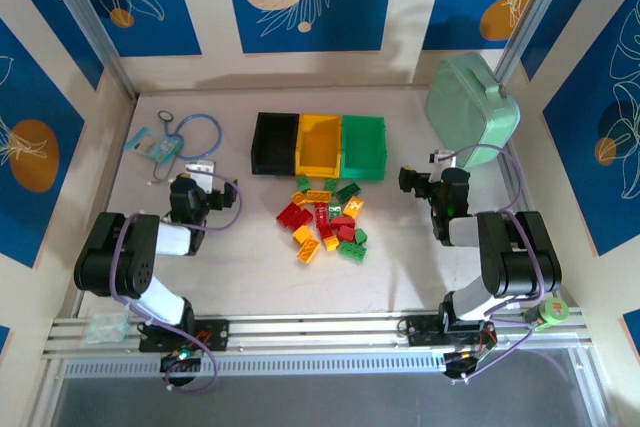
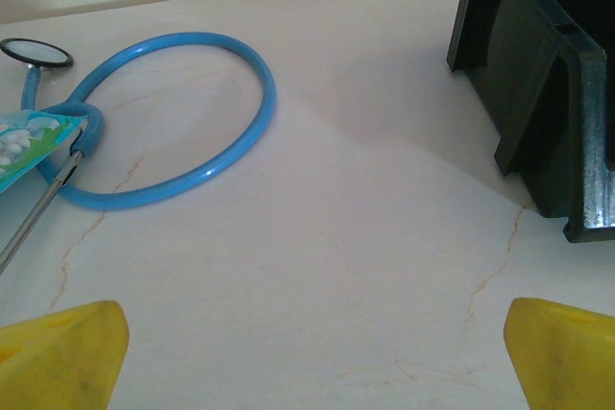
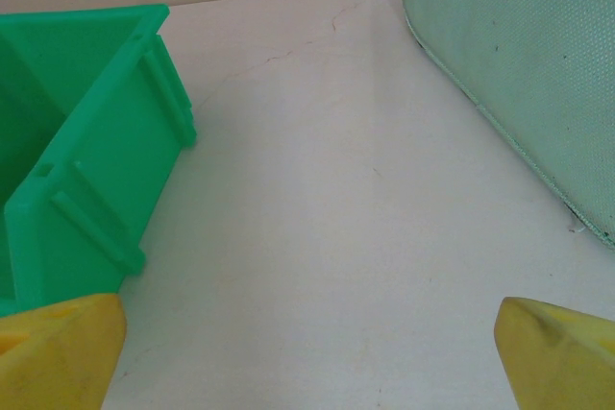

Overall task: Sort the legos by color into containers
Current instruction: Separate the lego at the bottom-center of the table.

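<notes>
The left claw (image 2: 312, 362) and right claw (image 3: 307, 357) gape wide over bare surface (image 1: 250, 267); legos (image 1: 325, 219) cluster just before the three joined bins (image 1: 320, 142).

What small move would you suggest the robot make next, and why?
Probably swing the open, empty right gripper toward the lego pile, which seems to lie loose in front of the containers, while the gripper faces bare table beside the green bin.
</notes>
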Motion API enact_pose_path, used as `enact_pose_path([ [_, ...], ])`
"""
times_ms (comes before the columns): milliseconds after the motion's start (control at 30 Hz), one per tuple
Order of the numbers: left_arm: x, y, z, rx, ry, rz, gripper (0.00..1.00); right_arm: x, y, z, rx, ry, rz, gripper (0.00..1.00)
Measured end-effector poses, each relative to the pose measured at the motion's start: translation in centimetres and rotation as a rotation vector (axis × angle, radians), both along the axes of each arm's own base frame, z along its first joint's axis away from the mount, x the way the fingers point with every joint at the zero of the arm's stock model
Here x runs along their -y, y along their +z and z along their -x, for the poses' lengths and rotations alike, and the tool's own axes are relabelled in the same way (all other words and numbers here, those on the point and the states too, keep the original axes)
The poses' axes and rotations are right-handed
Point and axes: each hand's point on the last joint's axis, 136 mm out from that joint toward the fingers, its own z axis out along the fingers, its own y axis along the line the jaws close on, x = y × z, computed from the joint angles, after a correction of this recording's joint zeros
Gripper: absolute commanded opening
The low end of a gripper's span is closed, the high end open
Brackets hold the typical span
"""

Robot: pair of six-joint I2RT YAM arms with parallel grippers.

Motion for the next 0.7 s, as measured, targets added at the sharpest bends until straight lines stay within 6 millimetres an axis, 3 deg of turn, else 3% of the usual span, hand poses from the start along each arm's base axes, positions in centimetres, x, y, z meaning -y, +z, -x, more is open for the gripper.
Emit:
enact_pose_path([
  [433, 0.4, 0.4, 0.1, 0.011, -0.002, -0.02, 1.0, -0.3, 0.1, 0.1, -0.046, 0.012, 0.003, 0.99],
  [533, 1.1, 2.3, 0.9, 0.031, 0.026, -0.071, 1.0, -2.0, 4.8, 0.2, 0.005, 0.068, 0.019, 0.99],
  [567, 1.5, 3.5, 1.1, 0.038, 0.034, -0.075, 1.0, -3.2, 7.8, 0.4, 0.062, 0.103, 0.017, 0.99],
  [633, 2.3, 6.6, 1.0, 0.055, 0.048, -0.043, 1.0, -4.8, 13.2, 1.0, 0.137, 0.129, -0.033, 0.99],
  [700, 2.7, 10.6, 0.4, 0.096, 0.058, 0.026, 1.0, -5.0, 17.7, 1.9, 0.147, 0.112, -0.154, 0.99],
])
